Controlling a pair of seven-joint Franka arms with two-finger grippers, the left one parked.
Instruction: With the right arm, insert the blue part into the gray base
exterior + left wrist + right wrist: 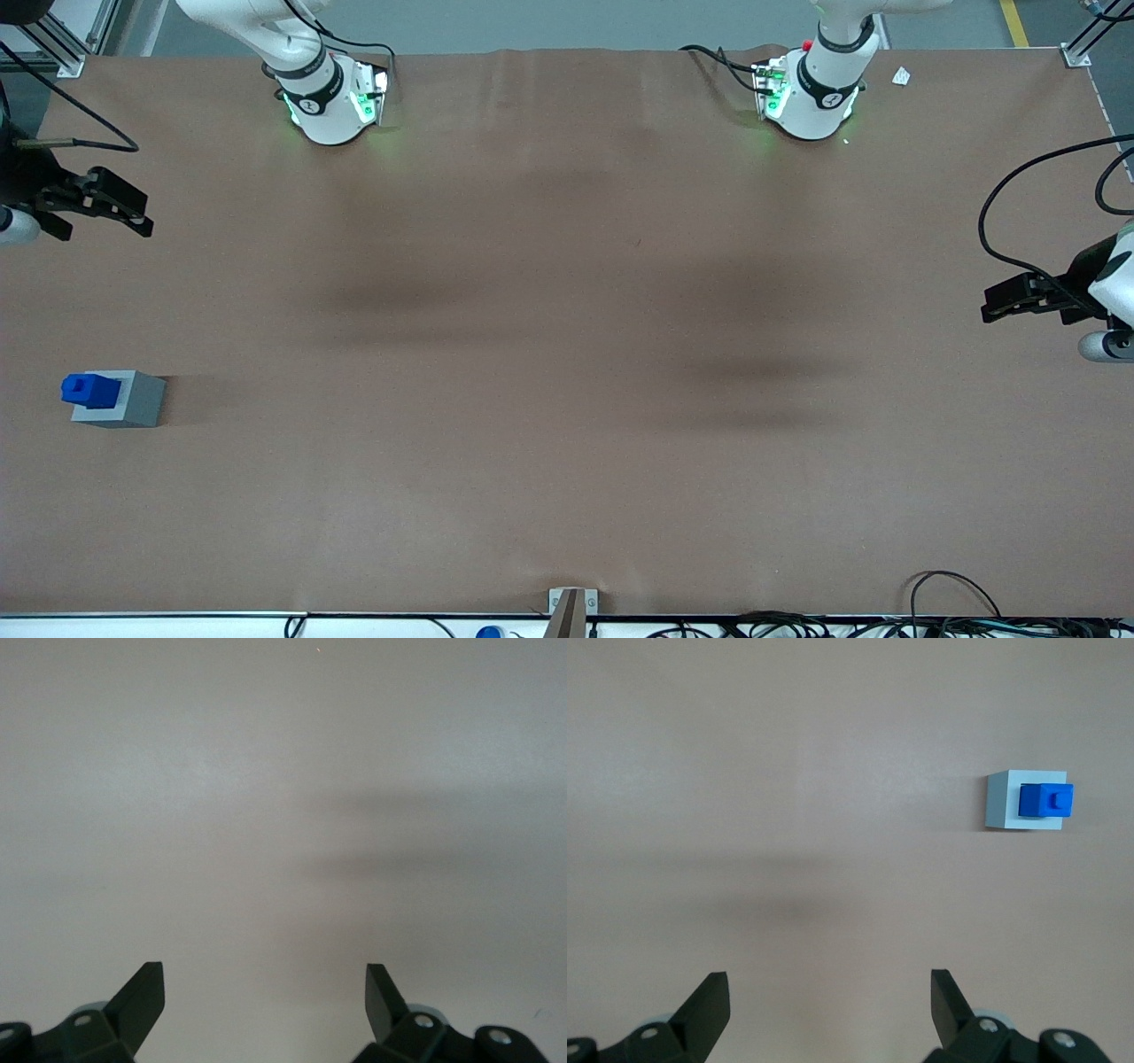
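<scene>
The blue part (89, 390) stands on top of the gray base (128, 403), over the base's edge nearest the table end; I cannot tell how deep it sits. Both rest on the brown table toward the working arm's end. My right gripper (142, 217) hangs above the table, farther from the front camera than the base and well apart from it. It is open and empty. In the right wrist view the gripper (830, 983) shows both fingers spread wide over bare table, with the blue part (1045, 800) on the gray base (999, 802) at a distance.
The two arm bases (332, 97) (811, 97) stand at the table edge farthest from the front camera. A small metal bracket (571, 607) and loose cables (939, 611) lie along the nearest edge. A white scrap (901, 76) lies by the parked arm's base.
</scene>
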